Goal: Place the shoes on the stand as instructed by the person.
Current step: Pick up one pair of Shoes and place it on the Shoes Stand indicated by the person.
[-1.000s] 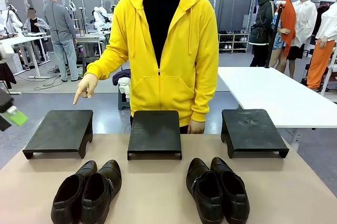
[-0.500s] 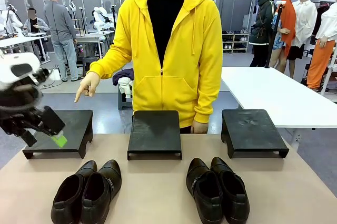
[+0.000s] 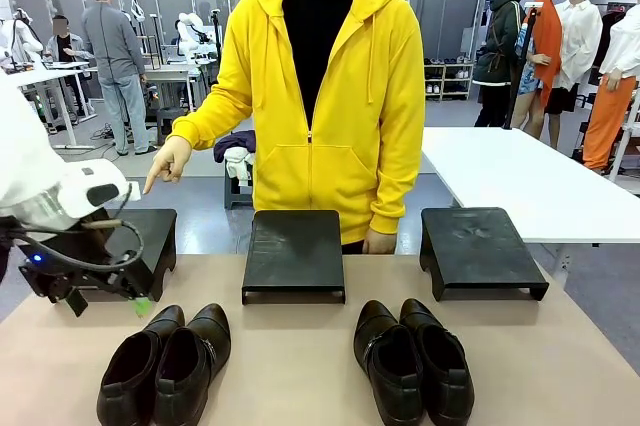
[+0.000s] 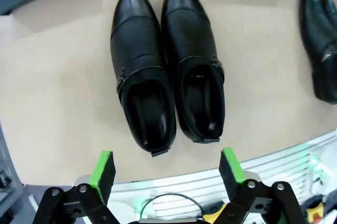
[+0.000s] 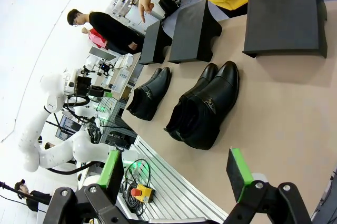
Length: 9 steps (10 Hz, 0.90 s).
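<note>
- The desk [image 3: 290, 376] carries everything: three stands along its far side and four shoes on its near side.
- One person [image 3: 320, 96] in a yellow hoodie stands at the far edge, behind the middle stand.
- The three low black stands are the left stand [image 3: 158, 236], the middle stand [image 3: 294, 251] and the right stand [image 3: 480, 246]. None has anything on it.
- The shoes make two pairs, a left pair [image 3: 165, 366] and a right pair [image 3: 412, 361]. Each pair lies side by side and touching, with toes to the far side and heels to the near edge.
- The left pincer [image 4: 166, 169] is wide open and holds nothing. It hangs over the near left of the desk, near the left pair's heels.
- In its wrist view the left pair lies straight ahead. The shoes' long axis runs away from the fingers, and the gap between the fingers runs across both shoes.
- The left arm is clearly the nearer one to that pair.
- The right pincer [image 5: 175, 172] is also open and empty, well back from the right pair.
- The person's pointing hand [image 3: 165, 161] aims a finger down toward the left stand, so that is probably the stand meant.
</note>
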{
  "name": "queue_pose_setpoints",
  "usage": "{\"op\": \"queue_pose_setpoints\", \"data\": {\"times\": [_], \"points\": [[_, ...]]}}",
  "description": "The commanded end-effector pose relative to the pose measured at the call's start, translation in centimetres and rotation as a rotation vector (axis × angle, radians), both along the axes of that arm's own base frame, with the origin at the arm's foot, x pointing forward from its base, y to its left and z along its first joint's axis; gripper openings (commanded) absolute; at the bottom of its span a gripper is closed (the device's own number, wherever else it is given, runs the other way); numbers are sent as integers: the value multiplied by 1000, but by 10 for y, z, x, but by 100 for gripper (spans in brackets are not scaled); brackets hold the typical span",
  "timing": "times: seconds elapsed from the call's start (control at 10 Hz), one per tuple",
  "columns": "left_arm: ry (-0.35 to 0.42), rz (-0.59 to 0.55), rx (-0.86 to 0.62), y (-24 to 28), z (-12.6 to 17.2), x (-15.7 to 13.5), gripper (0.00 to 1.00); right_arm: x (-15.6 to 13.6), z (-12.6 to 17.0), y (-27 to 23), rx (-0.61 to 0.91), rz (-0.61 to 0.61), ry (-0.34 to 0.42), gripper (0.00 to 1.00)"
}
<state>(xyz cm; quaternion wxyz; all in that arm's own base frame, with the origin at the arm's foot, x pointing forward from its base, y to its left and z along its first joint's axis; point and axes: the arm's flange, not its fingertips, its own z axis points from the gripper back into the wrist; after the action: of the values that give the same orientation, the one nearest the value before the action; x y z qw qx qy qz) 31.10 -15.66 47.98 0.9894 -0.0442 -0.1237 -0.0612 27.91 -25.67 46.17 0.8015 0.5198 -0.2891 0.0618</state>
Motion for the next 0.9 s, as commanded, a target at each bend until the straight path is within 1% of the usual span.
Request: {"op": "queue_pose_setpoints", "data": {"times": [0.0,0.1,0.3,0.4,0.6,0.8], "points": [[1,75,37,-5,-36,-3,100,0,0,0,7,3,-18,100],[45,110,34,-9,-48,-1,100,0,0,0,7,3,-18,100],[66,109,22,-13,-71,0,100,0,0,0,7,3,-18,100],[95,120,10,-12,-78,2,100,0,0,0,7,3,-18,100],[80,122,14,-10,-91,9,100,0,0,0,7,3,-18,100],[80,111,24,-12,-105,9,100,0,0,0,7,3,-18,100]]}}
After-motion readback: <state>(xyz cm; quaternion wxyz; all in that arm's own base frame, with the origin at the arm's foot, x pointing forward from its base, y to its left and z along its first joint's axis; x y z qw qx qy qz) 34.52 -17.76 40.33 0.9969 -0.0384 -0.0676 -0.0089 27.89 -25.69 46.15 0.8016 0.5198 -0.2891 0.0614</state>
